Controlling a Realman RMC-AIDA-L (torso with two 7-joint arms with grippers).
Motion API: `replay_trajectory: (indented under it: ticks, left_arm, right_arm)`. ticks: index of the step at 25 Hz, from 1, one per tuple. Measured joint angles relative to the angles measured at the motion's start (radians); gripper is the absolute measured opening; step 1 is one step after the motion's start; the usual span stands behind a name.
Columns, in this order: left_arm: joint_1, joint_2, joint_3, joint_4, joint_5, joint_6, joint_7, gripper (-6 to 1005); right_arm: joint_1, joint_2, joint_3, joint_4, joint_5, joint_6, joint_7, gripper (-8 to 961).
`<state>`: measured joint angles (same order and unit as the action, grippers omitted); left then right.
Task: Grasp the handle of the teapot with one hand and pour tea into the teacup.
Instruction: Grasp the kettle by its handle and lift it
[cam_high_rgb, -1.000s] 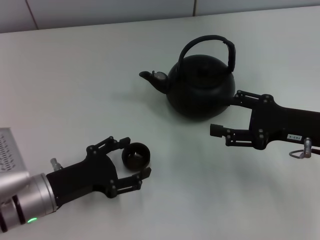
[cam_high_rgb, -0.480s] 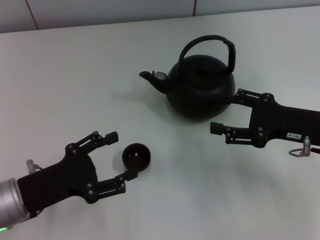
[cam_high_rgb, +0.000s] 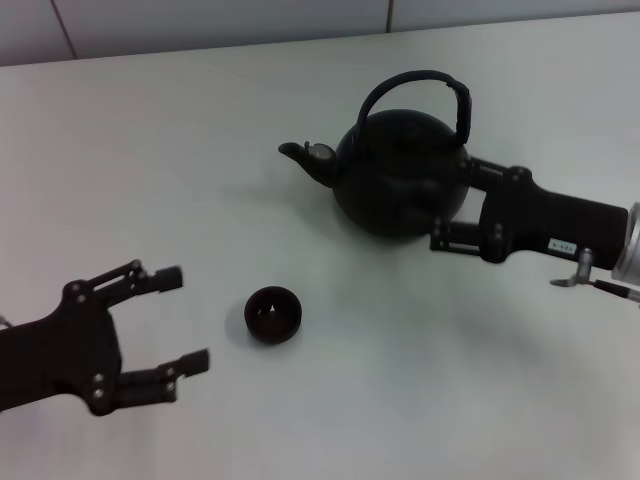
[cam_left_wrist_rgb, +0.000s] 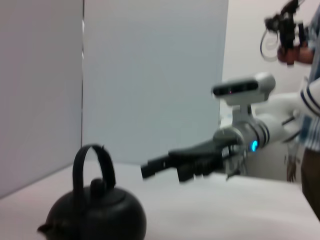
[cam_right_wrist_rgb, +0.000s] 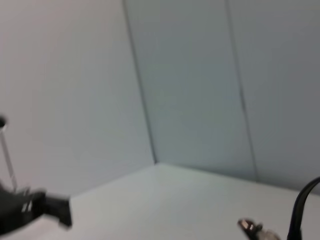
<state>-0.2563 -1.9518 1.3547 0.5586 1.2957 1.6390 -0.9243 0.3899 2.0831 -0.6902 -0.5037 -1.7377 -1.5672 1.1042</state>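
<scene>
- Presently, head view: the teapot (cam_high_rgb: 402, 175) stands upright on the counter (cam_high_rgb: 150, 150), spout toward my left side. The handle (cam_high_rgb: 415, 88) arches over its top, its long axis running spout-to-back, with the thicker wrapped section on the side toward my right arm.
- Head view: my right end effector (cam_high_rgb: 448, 205) is at the pot's rear flank, fingers spread and released, one finger low beside the body and the other overlapping its back. Whether it touches the pot I cannot tell. It grasps nothing.
- Head view: the handle lies above and slightly forward of the right end effector. In my judgement the right arm is the nearer one, and the coming grasp depends on rising to the wrapped section.
- Head view: the teacup (cam_high_rgb: 272, 314) sits in front of the spout side, apart from the pot. My left end effector (cam_high_rgb: 175, 320) is beside the cup, clear of it, fingers spread, holding nothing.
- Left wrist view: the teapot shows low in frame, with the right end effector behind it; contact is not resolvable.
- Right wrist view: only an edge of the handle, the silvery spout tip (cam_right_wrist_rgb: 247, 225) and part of my left end effector appear; my right fingers are not shown.
</scene>
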Motion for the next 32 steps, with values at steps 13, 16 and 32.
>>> replay_trajectory:
  ticks: [13,16,32]
  left_arm:
    - [-0.036,0.016,-0.246,0.088,0.311,0.162,-0.126,873]
    - [-0.034,0.018,-0.252,0.094,0.342,0.183,-0.148,872]
    - [-0.043,0.011,-0.292,0.129,0.386,0.171,-0.187,872]
  right_arm:
    - [0.006,0.002,0.001,0.102,0.131,0.132,-0.111,820]
    - [0.012,0.002,0.002,0.125,0.131,0.162,-0.128,820]
    - [-0.006,0.003,0.011,0.168,0.221,0.166,-0.175,820]
